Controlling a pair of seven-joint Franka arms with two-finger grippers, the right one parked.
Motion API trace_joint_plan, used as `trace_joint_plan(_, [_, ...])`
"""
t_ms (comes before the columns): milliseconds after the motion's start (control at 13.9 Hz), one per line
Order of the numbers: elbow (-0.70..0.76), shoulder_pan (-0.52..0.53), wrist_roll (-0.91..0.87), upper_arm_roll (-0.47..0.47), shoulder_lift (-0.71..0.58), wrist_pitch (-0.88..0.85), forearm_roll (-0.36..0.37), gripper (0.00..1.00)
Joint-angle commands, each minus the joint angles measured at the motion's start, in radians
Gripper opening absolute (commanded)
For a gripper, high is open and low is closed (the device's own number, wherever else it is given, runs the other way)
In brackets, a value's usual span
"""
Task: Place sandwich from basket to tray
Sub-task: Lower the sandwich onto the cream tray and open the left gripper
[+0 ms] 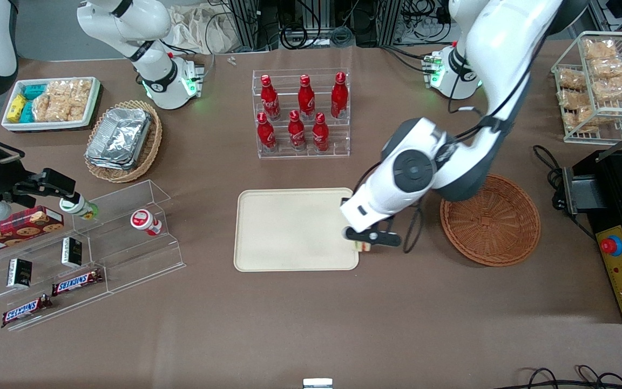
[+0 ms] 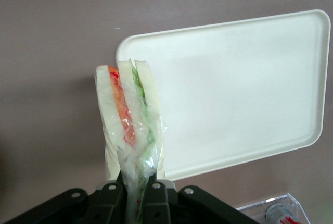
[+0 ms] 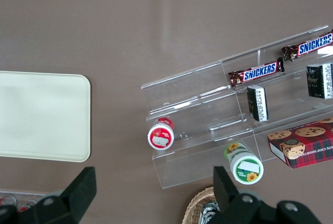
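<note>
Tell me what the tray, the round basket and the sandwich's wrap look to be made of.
The tray: likely matte cream plastic, smooth and uniform with a low moulded rim. The basket: woven wicker or rattan, reddish-brown, with visible concentric weave. The sandwich, held in the gripper at the tray's edge nearest the basket: clear thin plastic film, judging by its glossy crinkles.

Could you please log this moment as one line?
gripper: shut on wrapped triangular sandwich | at cream rectangular tray edge | round reddish-brown wicker basket: empty
</note>
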Motion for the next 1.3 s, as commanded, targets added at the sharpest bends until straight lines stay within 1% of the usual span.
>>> trace_joint_plan(0, [0.041,-0.050,-0.057,0.005,0.090,0.078,0.025,0.05])
trace_joint_plan(72, [0.038,-0.074,-0.074,0.013,0.110,0.115,0.030,0.05])
trace_joint_plan(216, [0.036,-0.089,-0.083,0.021,0.153,0.157,0.085,0.05])
trace_joint_plan(288, [0.030,-0.090,-0.091,0.021,0.168,0.173,0.096,0.05])
trace_joint_plan(649, [0.001,-0.084,-0.128,0.022,0.174,0.180,0.099,0.06])
trace_joint_plan(721, [0.001,-0.082,-0.138,0.022,0.174,0.180,0.097,0.14])
trace_joint_plan(793, [0.002,-0.082,-0.154,0.022,0.174,0.180,0.094,0.37])
trace_joint_plan(865, [0.002,-0.081,-0.177,0.022,0.174,0.180,0.091,0.86])
trace_joint_plan(937, [0.002,-0.081,-0.184,0.022,0.173,0.178,0.093,1.00])
trace_joint_plan(1081, [0.007,-0.075,-0.189,0.022,0.159,0.171,0.093,1.00])
trace_joint_plan(1225, [0.004,-0.069,-0.207,0.022,0.109,0.146,0.096,1.00])
